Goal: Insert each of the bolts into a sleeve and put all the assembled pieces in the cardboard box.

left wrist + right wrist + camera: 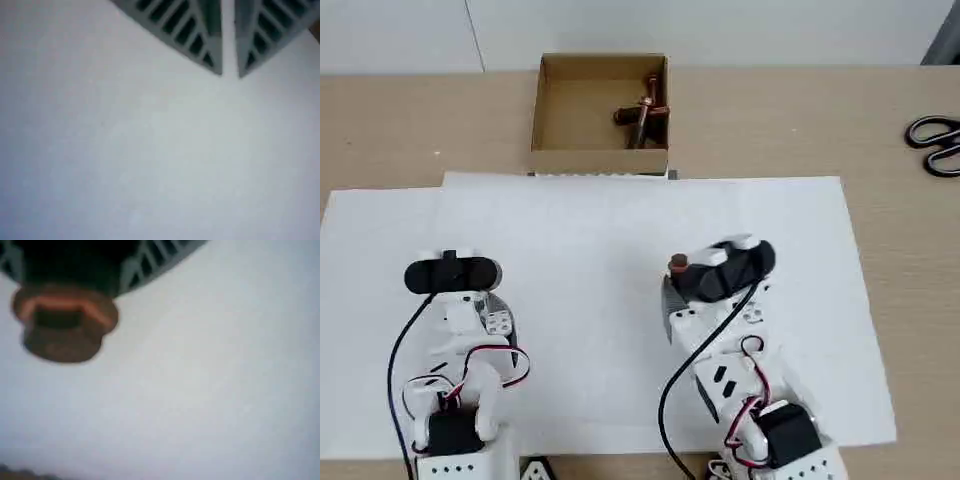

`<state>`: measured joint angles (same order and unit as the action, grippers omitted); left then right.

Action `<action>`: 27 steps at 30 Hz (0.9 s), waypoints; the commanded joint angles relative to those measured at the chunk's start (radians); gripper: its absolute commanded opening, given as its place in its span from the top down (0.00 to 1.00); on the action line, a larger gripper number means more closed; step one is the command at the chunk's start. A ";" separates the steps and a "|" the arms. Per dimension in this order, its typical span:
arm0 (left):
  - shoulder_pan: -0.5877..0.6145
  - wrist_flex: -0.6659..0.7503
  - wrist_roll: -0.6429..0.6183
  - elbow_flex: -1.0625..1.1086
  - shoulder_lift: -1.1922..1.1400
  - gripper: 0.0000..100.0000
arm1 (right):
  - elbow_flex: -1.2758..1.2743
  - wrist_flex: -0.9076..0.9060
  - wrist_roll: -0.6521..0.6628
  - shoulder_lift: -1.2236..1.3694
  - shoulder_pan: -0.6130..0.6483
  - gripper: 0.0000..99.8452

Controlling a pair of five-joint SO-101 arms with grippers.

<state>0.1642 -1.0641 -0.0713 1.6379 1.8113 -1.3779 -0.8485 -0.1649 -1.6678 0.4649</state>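
- Looking down from the high view, the cardboard box (548, 110) sits on the table (420, 120) just beyond the far edge of a white sheet (620, 230). Assembled pieces (642, 112) lie in a small heap in its right half.
- In the same view the left arm (455, 275) and right arm (725, 270) stand side by side over the sheet, well short of the box. A brown bolt (678, 264) shows at the front left of the right arm's head. Scissors (935, 145) lie at the table's right edge.
- From the left wrist view, the left claw (229, 74) hangs over bare white sheet. Its two ribbed fingers (200, 40) are drawn almost together, with a thin slit between the tips and nothing in it.
- From the right wrist view, the right claw (70, 275) is closed on the bolt. The flanged hex head juts out just below the dark jaws, and the shank is hidden between them. The bolt hangs above the sheet, and whether it touches the paper cannot be told.
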 commanded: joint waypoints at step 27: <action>0.005 0.026 0.003 -0.002 0.009 0.99 | 1.201 0.526 0.413 1.633 -0.012 1.00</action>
<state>0.1642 -1.0625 -0.0713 1.6379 1.8113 -0.2839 -0.4572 0.2094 -0.0783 0.4634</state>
